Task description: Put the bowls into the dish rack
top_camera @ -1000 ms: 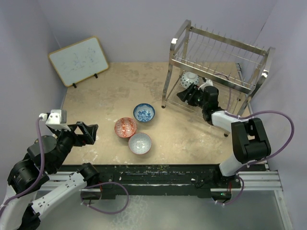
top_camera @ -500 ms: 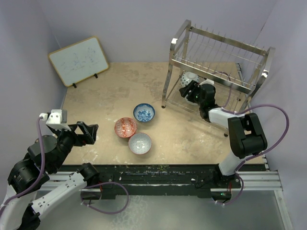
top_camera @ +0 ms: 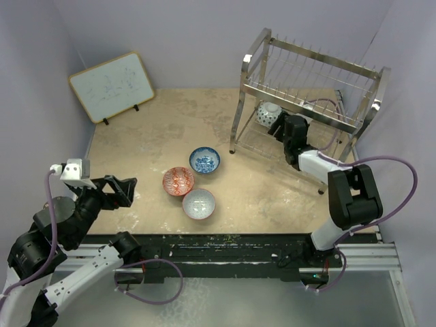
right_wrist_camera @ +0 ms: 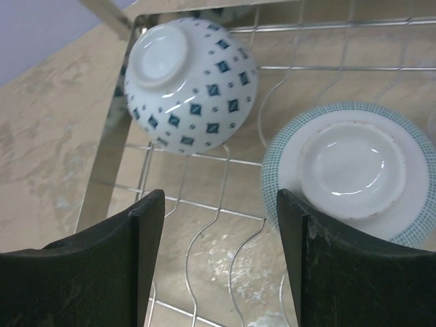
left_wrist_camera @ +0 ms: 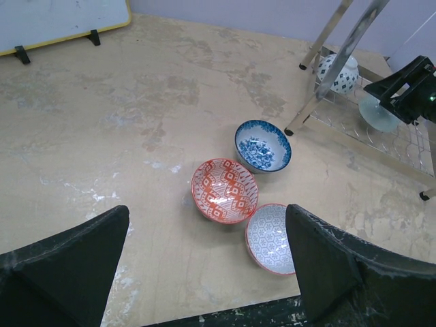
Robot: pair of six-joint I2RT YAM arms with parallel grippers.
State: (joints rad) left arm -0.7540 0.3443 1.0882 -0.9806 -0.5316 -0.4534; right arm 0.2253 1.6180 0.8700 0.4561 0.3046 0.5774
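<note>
Since a second ago, your right arm has pushed deeper under the dish rack [top_camera: 243,78], and the left arm has barely moved.

The right pincer [right_wrist_camera: 219,211] is released. Its two fingers stand apart over the wire of the lower shelf with nothing between them. Two bowls already lie on that shelf at the far right, both with the foot toward the wrist camera: the spotted bowl [right_wrist_camera: 191,85] on the left and the mint bowl [right_wrist_camera: 347,170] on the right, just past the right finger. The left pincer [top_camera: 126,189] is also spread wide and empty, hanging over the near left of the table [top_camera: 136,150].

Three bowls wait mouth up in the middle of the table. The blue bowl [top_camera: 204,160] is farthest, the red bowl [top_camera: 178,180] is to its near left, and the grey-white bowl [top_camera: 198,203] is nearest.

I judge these bowls to be stiff glazed ceramic, not heavy but slippery, and they may chip against the metal wire. You should probably pinch the rim, one finger inside and one outside, and set each one down gently.

I can read no brand or label on the bowls or the rack. The whiteboard [top_camera: 112,85] at the far left carries only faint marks that are too small to read.
</note>
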